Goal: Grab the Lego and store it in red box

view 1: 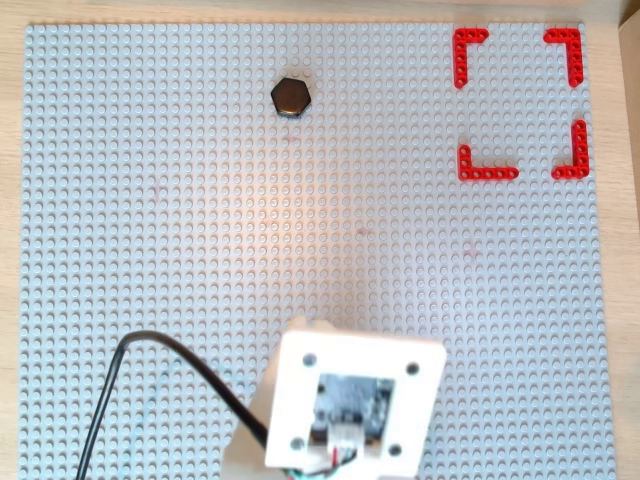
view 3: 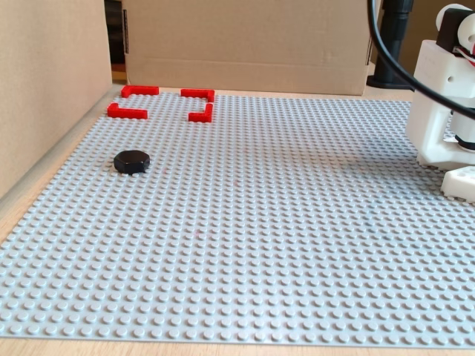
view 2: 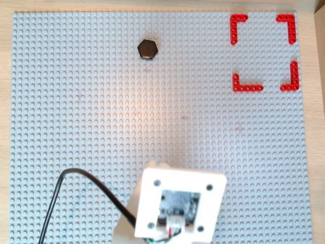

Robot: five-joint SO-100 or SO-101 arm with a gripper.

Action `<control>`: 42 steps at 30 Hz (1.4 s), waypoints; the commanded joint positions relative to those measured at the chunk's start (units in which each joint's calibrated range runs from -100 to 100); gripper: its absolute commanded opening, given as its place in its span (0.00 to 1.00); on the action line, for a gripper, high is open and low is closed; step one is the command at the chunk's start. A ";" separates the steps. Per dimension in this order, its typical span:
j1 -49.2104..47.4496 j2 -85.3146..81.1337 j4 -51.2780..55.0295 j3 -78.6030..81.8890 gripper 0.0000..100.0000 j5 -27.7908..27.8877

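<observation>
overhead views both put the lego (view 1: 290, 96) alone on the grey studded baseplate (view 1: 150, 260), well to the left of the red box (view 1: 520, 102) in the top right corner, with your arm's white housing (view 1: 352, 403) far back at the bottom edge. you can't tell how the jaws stand, since no fingertips show in any view. fixed view shows the piece low, rigid and glossy, likely light and slippery, so you'd best pinch two opposite flat sides.
</observation>
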 commanded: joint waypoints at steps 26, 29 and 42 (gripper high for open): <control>-5.04 51.78 -5.77 -35.27 0.02 2.42; -4.82 59.75 -6.03 -37.54 0.02 2.57; -5.19 72.21 -20.24 -30.63 0.11 -0.45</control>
